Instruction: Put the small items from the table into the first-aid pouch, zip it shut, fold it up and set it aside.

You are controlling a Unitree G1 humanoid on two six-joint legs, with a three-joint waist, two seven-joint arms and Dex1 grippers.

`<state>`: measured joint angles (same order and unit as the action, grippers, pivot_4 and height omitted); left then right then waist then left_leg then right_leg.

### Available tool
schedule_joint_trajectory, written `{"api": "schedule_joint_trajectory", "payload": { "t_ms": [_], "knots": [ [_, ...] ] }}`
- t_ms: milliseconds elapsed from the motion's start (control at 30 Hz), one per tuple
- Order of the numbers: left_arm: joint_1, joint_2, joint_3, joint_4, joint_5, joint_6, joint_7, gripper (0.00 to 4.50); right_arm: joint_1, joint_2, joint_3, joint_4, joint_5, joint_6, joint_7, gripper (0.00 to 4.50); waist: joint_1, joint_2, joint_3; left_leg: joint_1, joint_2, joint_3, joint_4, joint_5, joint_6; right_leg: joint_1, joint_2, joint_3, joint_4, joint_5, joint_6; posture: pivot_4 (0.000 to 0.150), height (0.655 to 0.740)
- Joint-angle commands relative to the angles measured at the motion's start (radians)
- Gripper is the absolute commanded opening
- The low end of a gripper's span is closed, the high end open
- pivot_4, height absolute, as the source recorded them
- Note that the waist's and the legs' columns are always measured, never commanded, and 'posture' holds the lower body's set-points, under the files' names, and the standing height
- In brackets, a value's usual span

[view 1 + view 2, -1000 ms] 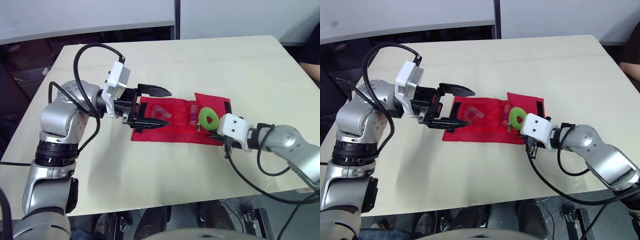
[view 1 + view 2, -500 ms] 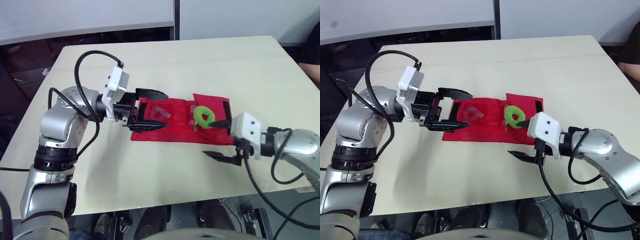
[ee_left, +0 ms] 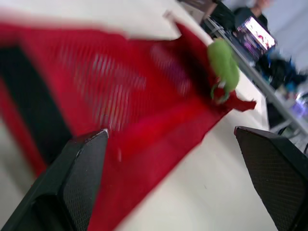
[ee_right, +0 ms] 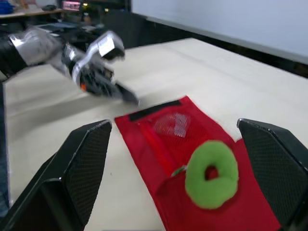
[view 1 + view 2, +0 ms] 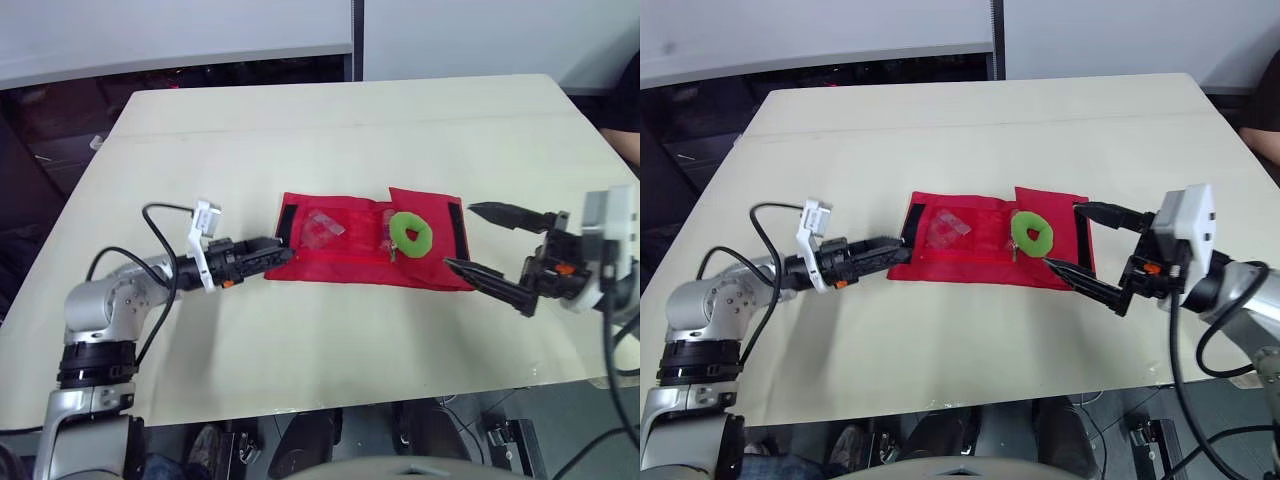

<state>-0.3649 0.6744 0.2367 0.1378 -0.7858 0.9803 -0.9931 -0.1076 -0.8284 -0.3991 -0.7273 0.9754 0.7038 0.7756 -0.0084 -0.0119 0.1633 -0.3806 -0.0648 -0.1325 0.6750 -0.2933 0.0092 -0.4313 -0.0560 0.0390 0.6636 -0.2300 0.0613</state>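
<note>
Table (image 5: pixel 330 130): red first-aid pouch (image 5: pixel 340 258), green ring (image 5: pixel 398 228) atop.
Left gripper (image 5: pixel 283 257): spread, at pouch edge.
Right gripper (image 5: pixel 458 235): spread, nearby.

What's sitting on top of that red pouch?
A green ring lies on the pouch. A clear packet and something pink seem to sit under its mesh. Whatever is beneath the ring or the pouch is covered.

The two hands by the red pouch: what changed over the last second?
The right hand pulled back off the red pouch, to the right, open. The left hand sank from above to the pouch's left edge. Pouch and green ring stayed put.
</note>
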Motion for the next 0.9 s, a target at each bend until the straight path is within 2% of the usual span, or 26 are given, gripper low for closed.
{"api": "schedule_joint_trajectory", "payload": {
  "t_ms": [33, 333, 533, 767, 833, 900],
  "knots": [
    [-0.029, 0.005, 0.068, 0.059, -0.020, 0.064, 0.082, 4.50, -0.025, -0.048, -0.047, 0.000, 0.079, 0.013, 0.017, 4.46, 0.001, -0.001, 0.000, 0.000, 0.000, -0.001, 0.000, 0.000, 0.000, 0.000, 0.000, -0.001, 0.000, 0.000, 0.000, 0.150, 0.7368],
    [-0.060, -0.022, 0.099, 0.118, -0.011, 0.132, 0.178, 4.50, -0.084, -0.090, -0.002, 0.007, 0.101, 0.003, 0.001, 4.46, -0.001, -0.001, 0.000, 0.000, 0.000, 0.000, 0.000, 0.001, -0.001, 0.000, -0.005, 0.000, 0.000, 0.000, -0.001, 0.150, 0.7368],
    [-0.087, -0.042, 0.033, 0.135, -0.001, 0.185, 0.160, 4.50, -0.125, -0.093, 0.040, 0.022, 0.079, 0.005, -0.019, 4.46, 0.001, -0.001, 0.000, 0.000, 0.000, 0.001, 0.000, 0.001, -0.001, 0.000, -0.005, 0.000, 0.000, 0.000, -0.001, 0.150, 0.7368],
    [-0.145, -0.065, -0.040, 0.253, 0.037, 0.225, 0.119, 4.50, -0.150, -0.113, 0.112, 0.031, -0.010, -0.004, -0.023, 4.46, 0.017, 0.001, -0.003, 0.001, -0.002, 0.001, 0.001, 0.001, -0.001, 0.001, -0.006, 0.000, 0.000, 0.001, 0.000, 0.150, 0.7368],
    [-0.140, -0.054, -0.038, 0.240, 0.012, 0.256, 0.079, 3.97, -0.149, -0.129, 0.130, 0.031, -0.055, -0.005, -0.020, 4.50, 0.019, 0.001, -0.003, 0.001, -0.002, 0.001, 0.001, 0.001, -0.001, 0.001, -0.006, 0.000, 0.000, 0.001, 0.000, 0.150, 0.7368],
    [-0.131, -0.042, -0.040, 0.215, -0.008, 0.284, 0.041, 3.13, -0.161, -0.134, 0.149, 0.034, -0.091, -0.005, -0.030, 4.50, 0.018, 0.001, -0.003, 0.000, -0.002, 0.001, 0.001, 0.001, -0.001, 0.001, -0.006, 0.000, 0.000, 0.001, 0.000, 0.150, 0.7368]
  ]
}}
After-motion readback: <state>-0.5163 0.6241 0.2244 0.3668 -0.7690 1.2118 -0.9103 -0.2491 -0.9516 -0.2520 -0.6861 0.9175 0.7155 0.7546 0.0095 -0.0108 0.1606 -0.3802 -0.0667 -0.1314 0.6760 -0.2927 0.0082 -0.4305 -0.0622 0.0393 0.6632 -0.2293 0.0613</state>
